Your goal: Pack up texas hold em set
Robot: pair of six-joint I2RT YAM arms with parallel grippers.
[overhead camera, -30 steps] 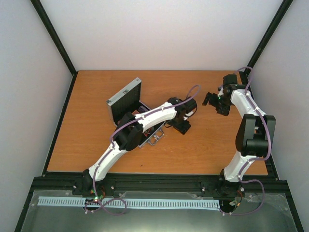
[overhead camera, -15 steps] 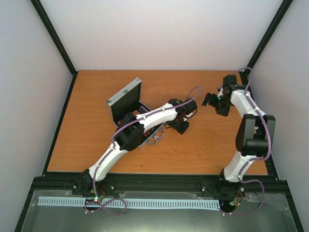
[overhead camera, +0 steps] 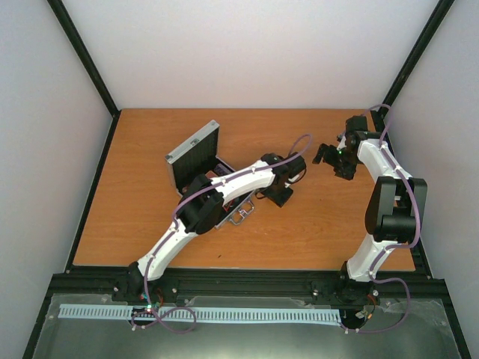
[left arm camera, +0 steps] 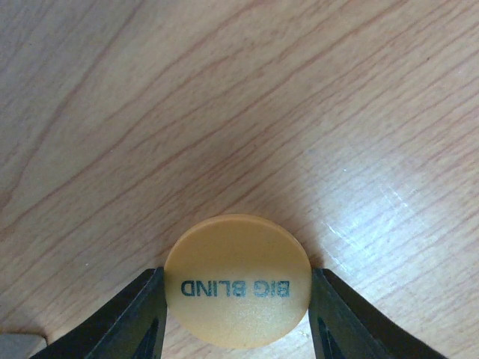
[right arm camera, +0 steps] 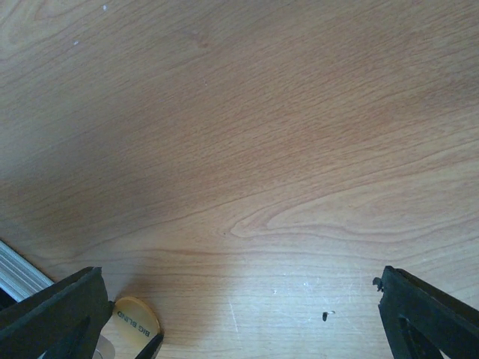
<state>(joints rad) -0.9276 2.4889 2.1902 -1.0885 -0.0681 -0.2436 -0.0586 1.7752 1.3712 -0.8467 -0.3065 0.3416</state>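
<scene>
near the middle of the table point(overhead camera: 337, 232), just right of the case, the left gripper point(overhead camera: 281, 196) has closed over the last second. its dark fingers point(left arm camera: 138, 318) now press on opposite edges of the orange disc point(left arm camera: 236, 280), which is printed "big blind". the disc sits low against the wood, and i cannot tell whether it has lifted. the arm has hardly shifted in the overhead view, so only the pinch is new. i judge that this piece is secured and ready to be carried left to the case.

a little farther back and to the left, the silver case point(overhead camera: 193, 153) lies open with its lid propped up. the left arm crosses over the base, so its contents are partly hidden. no cards, chips or other discs can be picked out anywhere, and a pale corner at the bottom left of the left wrist view is too cropped to name.

farther right, the right gripper point(overhead camera: 333, 158) hangs above bare wood with its fingers spread wide and holding nothing. the same disc shows at the lower left edge of its own camera view.
</scene>
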